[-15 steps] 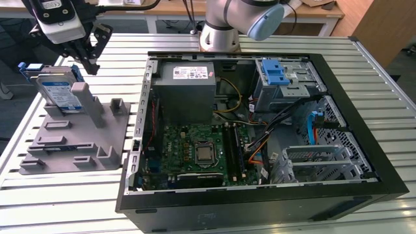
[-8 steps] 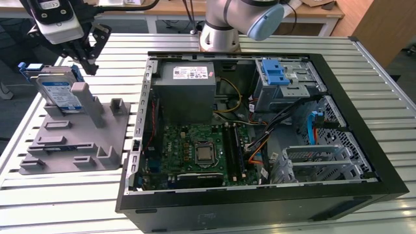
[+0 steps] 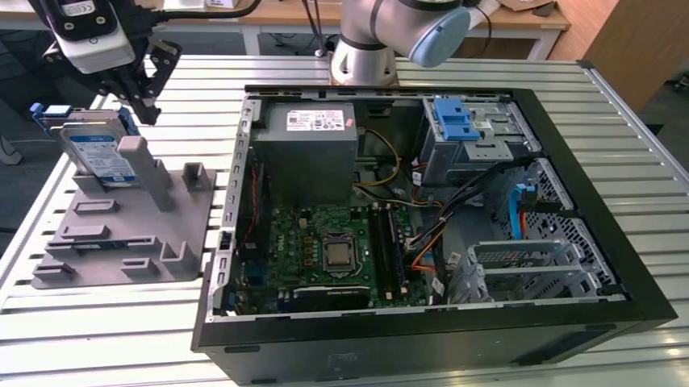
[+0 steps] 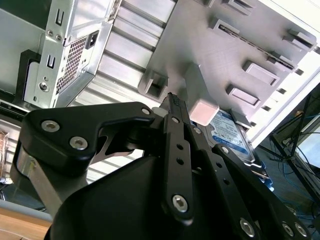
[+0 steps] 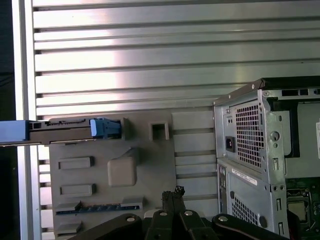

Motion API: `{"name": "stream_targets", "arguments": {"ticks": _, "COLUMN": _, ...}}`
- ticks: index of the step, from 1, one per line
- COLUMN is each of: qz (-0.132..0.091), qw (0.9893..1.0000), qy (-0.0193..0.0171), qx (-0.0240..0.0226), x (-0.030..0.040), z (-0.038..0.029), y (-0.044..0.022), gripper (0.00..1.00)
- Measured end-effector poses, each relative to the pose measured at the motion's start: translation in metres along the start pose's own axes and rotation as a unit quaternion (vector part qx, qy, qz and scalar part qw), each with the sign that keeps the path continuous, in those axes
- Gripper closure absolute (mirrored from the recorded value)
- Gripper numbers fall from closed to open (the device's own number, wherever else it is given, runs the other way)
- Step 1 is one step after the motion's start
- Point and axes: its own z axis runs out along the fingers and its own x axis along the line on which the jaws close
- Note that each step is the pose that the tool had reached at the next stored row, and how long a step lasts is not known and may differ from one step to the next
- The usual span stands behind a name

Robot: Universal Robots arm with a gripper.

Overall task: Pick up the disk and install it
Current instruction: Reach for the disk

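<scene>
One disk (image 3: 99,153) near closed tool (image 3: 147,115)

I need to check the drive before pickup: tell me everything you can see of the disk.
The disk is a flat silver-metal drive with a white-and-blue label and blue plastic side rails. It stands on edge, tilted back, in the grey holder at the exterior view's left, outside the computer case, just behind a grey post. The claw hangs near its top, shut, not touching.
</scene>
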Motion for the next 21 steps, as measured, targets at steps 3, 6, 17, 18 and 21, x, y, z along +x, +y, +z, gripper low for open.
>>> {"name": "stream_targets", "arguments": {"ticks": 3, "qz": 0.0, "qw": 1.0, "qy": 0.0, "qx": 0.0, "x": 0.0011, "z": 0.0001, "y": -0.0001, "gripper": 0.89}}
{"name": "stream_targets", "arguments": {"ticks": 6, "qz": 0.0, "qw": 1.0, "qy": 0.0, "qx": 0.0, "x": 0.0023, "z": 0.0003, "y": -0.0002, "gripper": 0.89}}
{"name": "stream_targets", "arguments": {"ticks": 17, "qz": 0.0, "qw": 1.0, "qy": 0.0, "qx": 0.0, "x": 0.0065, "z": 0.0009, "y": -0.0005, "gripper": 0.89}}
{"name": "stream_targets", "arguments": {"ticks": 18, "qz": 0.0, "qw": 1.0, "qy": 0.0, "qx": 0.0, "x": 0.0069, "z": 0.0009, "y": -0.0006, "gripper": 0.89}}
{"name": "stream_targets", "arguments": {"ticks": 21, "qz": 0.0, "qw": 1.0, "qy": 0.0, "qx": 0.0, "x": 0.008, "z": 0.0011, "y": -0.0007, "gripper": 0.89}}
